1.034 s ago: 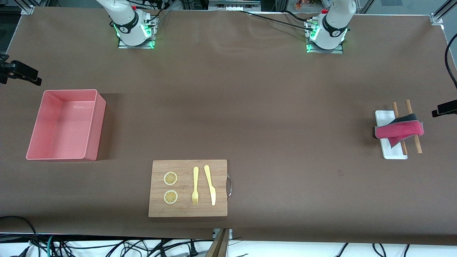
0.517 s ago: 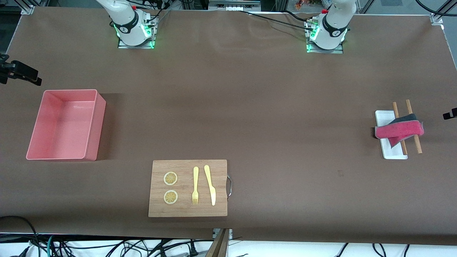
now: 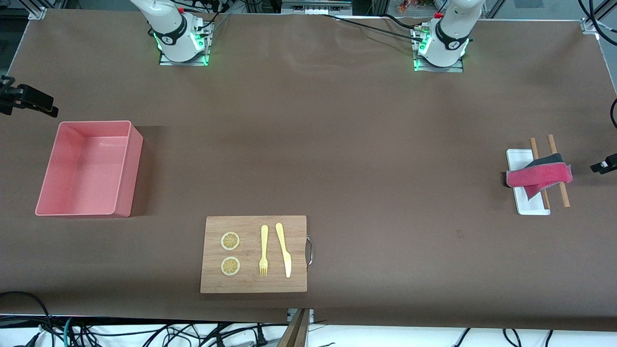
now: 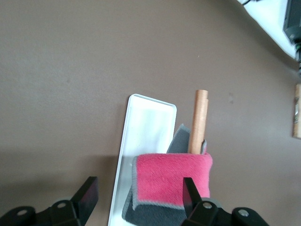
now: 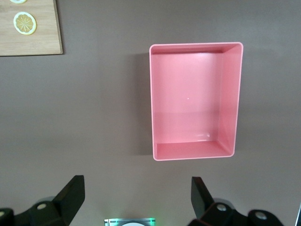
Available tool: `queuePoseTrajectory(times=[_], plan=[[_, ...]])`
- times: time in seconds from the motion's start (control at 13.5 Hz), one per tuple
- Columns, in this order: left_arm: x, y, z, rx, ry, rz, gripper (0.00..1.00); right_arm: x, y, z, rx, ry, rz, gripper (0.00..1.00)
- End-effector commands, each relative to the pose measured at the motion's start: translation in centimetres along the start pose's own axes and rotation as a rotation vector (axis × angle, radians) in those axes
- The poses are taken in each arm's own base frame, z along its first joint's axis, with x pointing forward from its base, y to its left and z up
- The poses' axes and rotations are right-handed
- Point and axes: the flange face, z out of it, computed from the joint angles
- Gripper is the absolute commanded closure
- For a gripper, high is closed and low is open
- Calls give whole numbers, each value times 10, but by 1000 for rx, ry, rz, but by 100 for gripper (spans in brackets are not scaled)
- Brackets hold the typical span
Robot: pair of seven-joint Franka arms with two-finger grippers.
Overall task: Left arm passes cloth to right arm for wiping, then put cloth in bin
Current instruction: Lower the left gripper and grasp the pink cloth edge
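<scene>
Brown paper covers the long table (image 3: 337,144) where two robot arms work. One pink-and-grey cloth (image 3: 539,176) lies draped over two wooden rods (image 3: 558,169) and one white tray (image 3: 524,202), its long axis running across the rods. The left gripper (image 4: 140,197) hangs beside the cloth with fingers spread wide and nothing between them; it must still move sideways for the pickup. The right gripper (image 5: 136,197), fingers wide and empty, waits over the table beside one pink bin (image 3: 87,166), well apart from the cloth. One cutting board (image 3: 254,254) carries two lemon slices (image 3: 230,241), one fork (image 3: 263,250) and one knife (image 3: 284,249).
</scene>
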Motion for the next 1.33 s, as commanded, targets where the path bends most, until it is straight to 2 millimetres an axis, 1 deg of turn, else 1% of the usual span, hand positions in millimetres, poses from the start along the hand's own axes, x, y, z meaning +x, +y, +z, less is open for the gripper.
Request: queuePoseTrajectory(times=[0.0, 0.07, 0.15, 0.3, 0.52, 0.74, 0.89, 0.96, 1.11, 1.26], plan=[[-4, -14, 4, -67, 28, -28, 20, 8, -7, 7, 9, -12, -18, 0], [-10, -19, 11, -102, 5, -47, 22, 17, -16, 15, 5, -13, -37, 0], [-14, -21, 15, -145, -4, -71, 23, 24, -19, 26, 7, -26, -41, 0], [-23, -30, 23, -209, -23, -130, 26, 29, -21, 35, 9, -43, -47, 0], [-32, -47, 33, -262, -12, -169, 27, 36, -28, 47, 13, -61, -50, 0], [-34, -43, 35, -303, -23, -172, 38, 43, -38, 53, 52, -53, -50, 0], [-34, -45, 40, -320, -18, -181, 42, 49, -41, 59, 57, -47, -52, 0], [-35, -49, 45, -342, -11, -192, 42, 53, -48, 64, 78, -50, -47, 0], [-38, -54, 48, -353, -6, -201, 43, 56, -59, 71, 89, -63, 28, 0], [-40, -55, 49, -361, -12, -200, 58, 58, -83, 73, 82, -61, 60, 0]])
